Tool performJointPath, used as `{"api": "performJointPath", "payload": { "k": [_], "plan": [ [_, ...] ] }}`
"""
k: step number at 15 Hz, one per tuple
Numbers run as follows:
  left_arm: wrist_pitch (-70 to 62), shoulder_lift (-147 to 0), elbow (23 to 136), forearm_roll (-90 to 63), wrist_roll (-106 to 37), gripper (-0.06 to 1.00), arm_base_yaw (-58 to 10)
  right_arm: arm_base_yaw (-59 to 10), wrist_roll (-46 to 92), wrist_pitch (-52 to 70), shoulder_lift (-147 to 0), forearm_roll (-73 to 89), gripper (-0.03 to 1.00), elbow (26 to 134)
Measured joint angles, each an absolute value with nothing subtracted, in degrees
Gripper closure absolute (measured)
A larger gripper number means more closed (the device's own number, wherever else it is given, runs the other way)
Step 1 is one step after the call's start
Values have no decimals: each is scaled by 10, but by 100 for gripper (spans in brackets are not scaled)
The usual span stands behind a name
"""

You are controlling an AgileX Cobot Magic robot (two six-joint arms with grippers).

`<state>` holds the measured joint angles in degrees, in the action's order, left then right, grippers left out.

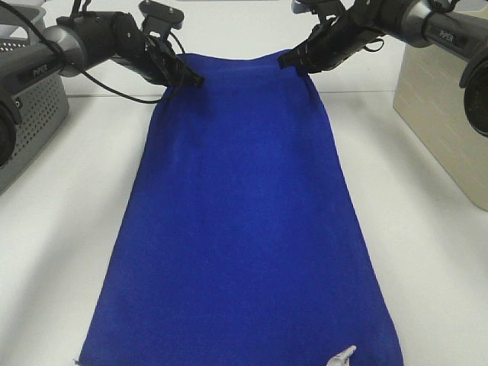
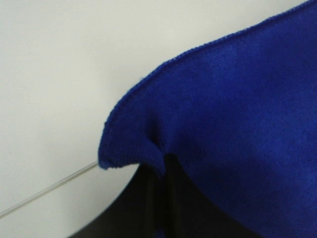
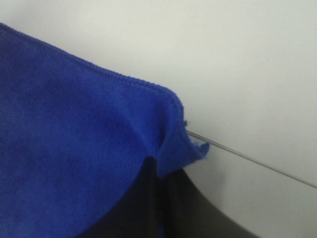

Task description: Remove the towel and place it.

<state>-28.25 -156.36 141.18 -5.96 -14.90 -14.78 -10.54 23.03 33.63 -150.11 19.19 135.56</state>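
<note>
While both my grippers pinch the towel's (image 1: 240,229) far corners, left gripper (image 1: 192,78) and right gripper (image 1: 288,61), it drapes toward me; grey basket (image 1: 34,114) beside left, seemingly a beige bin (image 1: 442,114) beside right.

Bright even overhead light, faint soft shadows, wrist views slightly soft, no glare

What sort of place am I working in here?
Probably a lab test bench: a bare white table, a grey perforated basket on one side and a beige bin on the other, flanking the blue towel.
</note>
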Motion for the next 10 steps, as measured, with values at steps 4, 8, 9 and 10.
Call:
{"api": "performJointPath", "payload": {
  "k": [4, 8, 9, 10],
  "plan": [
    [-261, -1584, 1412, -60, -149, 91, -148, -105, 231, 332, -1528, 192, 95, 1356],
    [-248, -1585, 1412, -60, -149, 87, -148, -105, 231, 319, -1537, 195, 95, 1356],
    [-242, -1585, 1412, -60, -149, 82, -148, -105, 231, 310, -1537, 199, 95, 1356],
    [-236, -1585, 1412, -60, -148, 74, -148, -105, 231, 307, -1538, 203, 94, 1356]
  ]
}}
